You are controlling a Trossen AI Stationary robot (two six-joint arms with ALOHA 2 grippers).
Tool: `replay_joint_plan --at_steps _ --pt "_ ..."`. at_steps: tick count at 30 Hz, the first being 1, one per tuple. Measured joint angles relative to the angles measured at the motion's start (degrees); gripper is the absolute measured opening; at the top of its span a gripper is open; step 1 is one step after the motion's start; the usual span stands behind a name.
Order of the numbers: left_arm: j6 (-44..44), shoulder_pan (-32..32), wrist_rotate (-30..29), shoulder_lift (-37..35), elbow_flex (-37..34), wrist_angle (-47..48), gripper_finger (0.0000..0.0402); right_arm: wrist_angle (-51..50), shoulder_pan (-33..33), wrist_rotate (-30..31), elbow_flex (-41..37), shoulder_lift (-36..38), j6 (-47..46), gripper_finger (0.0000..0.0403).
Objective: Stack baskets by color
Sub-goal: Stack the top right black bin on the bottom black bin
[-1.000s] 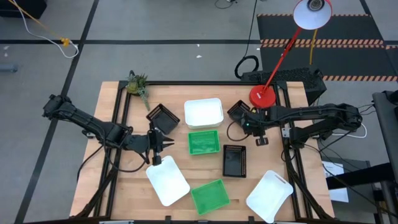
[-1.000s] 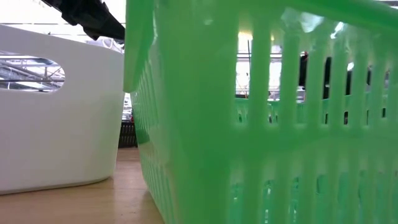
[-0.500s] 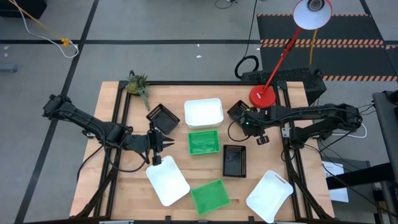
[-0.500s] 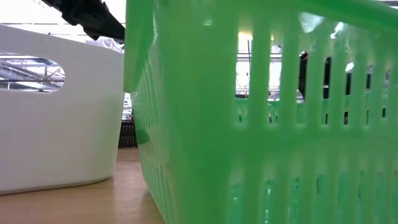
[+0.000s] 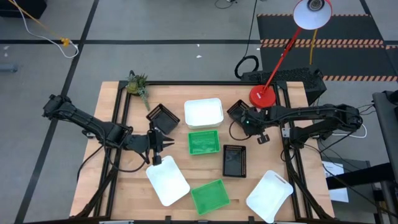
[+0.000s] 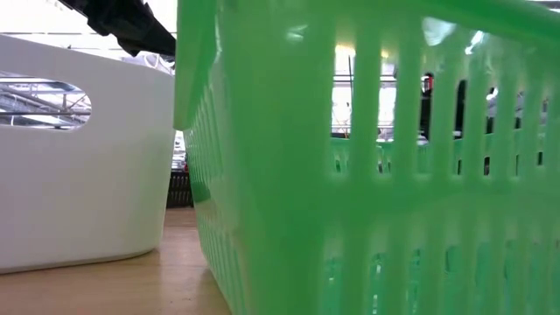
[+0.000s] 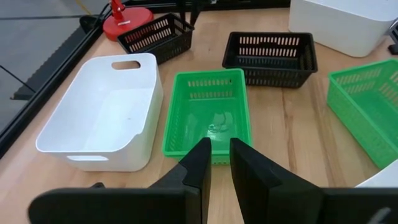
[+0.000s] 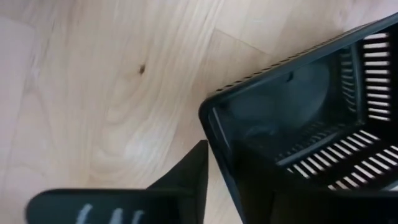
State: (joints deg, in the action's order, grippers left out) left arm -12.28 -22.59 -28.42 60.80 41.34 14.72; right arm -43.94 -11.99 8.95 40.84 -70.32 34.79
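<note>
Your right gripper (image 5: 244, 120) sits at the back-right of the table (image 5: 124, 174), over the near rim of a black basket (image 5: 238, 111) beside the red lamp base (image 5: 262, 96). In the right wrist view one finger (image 8: 186, 171) is outside that basket's wall (image 8: 298, 118) and the other is inside, so the jaws straddle the rim, nearly closed on it; I can't tell if it's actually clamped.

Your left gripper (image 5: 155, 144) hovers mid-left, fingers (image 7: 200, 163) close together w/ a thin gap, nothing between them.

Baskets you can see from above:
- White: one at back centre (image 5: 203, 112), one front-left (image 5: 168, 180) just beside the left gripper tip, one front-right (image 5: 268, 196), tilted.
- Green: one mid-table (image 5: 204, 142) just in front of the back white one, one at the front edge (image 5: 209, 196).
- Black: one (image 5: 163, 117) behind the left gripper, one (image 5: 234, 160) right of the mid green one, plus the one at the right gripper.

No stacks that I can make out. A small pineapple-like item (image 5: 137, 83) lies at the back-left corner.
</note>
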Motion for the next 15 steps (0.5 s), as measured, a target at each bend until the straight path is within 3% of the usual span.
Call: replay_joint_plan --at_steps 7,15 --pt "0.12 0.0 -0.12 0.0 0.0 0.0 0.0063 0.57 -0.07 0.0 0.0 0.0 0.79 0.0009" --pt "0.1 0.0 -0.12 0.0 0.0 -0.02 0.0063 1.14 0.53 1.83 0.02 0.24 -7.12 0.0006"
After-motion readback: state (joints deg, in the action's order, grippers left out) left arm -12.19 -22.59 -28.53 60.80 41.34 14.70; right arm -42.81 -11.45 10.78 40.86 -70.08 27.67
